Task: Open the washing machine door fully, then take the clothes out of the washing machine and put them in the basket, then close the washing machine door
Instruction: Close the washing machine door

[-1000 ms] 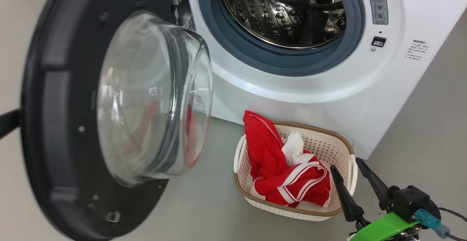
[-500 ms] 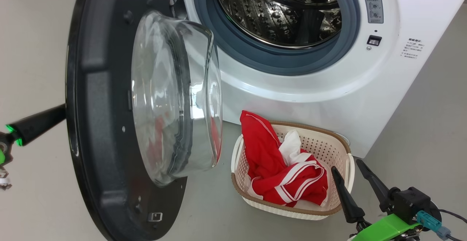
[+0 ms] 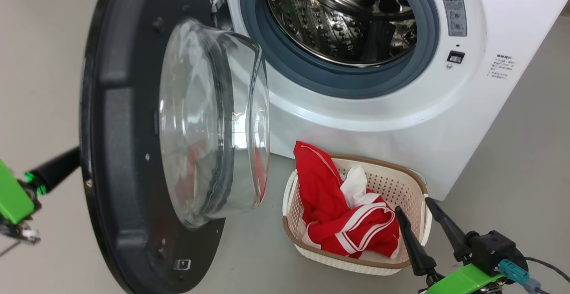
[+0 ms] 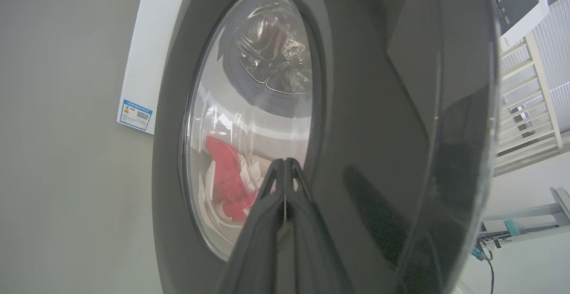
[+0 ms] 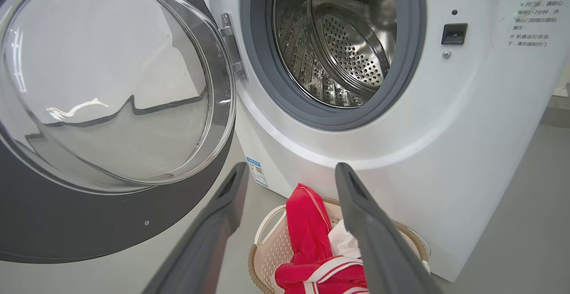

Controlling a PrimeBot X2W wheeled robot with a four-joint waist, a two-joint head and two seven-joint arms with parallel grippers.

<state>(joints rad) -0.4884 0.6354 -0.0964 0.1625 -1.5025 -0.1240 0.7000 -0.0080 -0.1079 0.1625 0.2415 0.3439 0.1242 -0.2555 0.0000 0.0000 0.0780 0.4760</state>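
Standing part-open, the large round glossy black door [image 3: 120,160] w/ bulging clear glass bowl hangs left of the big white front-loading washing machine [image 3: 365,120]. The bright red cloth garments [image 3: 343,218] w/ white stripes lie heaped in the small cream perforated plastic basket [image 3: 401,182] on the floor [image 3: 249,249] in front of the washer. The left gripper [image 4: 285,164] points at the door's outer face, jaws shut, empty. The right gripper [image 3: 413,205] hovers by the basket's right end, 2 jaws spread wide, empty.

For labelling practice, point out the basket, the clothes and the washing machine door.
basket [image 3: 388,179]: head view, perforated back wall.
clothes [image 3: 320,187]: head view, red fabric.
washing machine door [image 3: 116,107]: head view, black inner frame.
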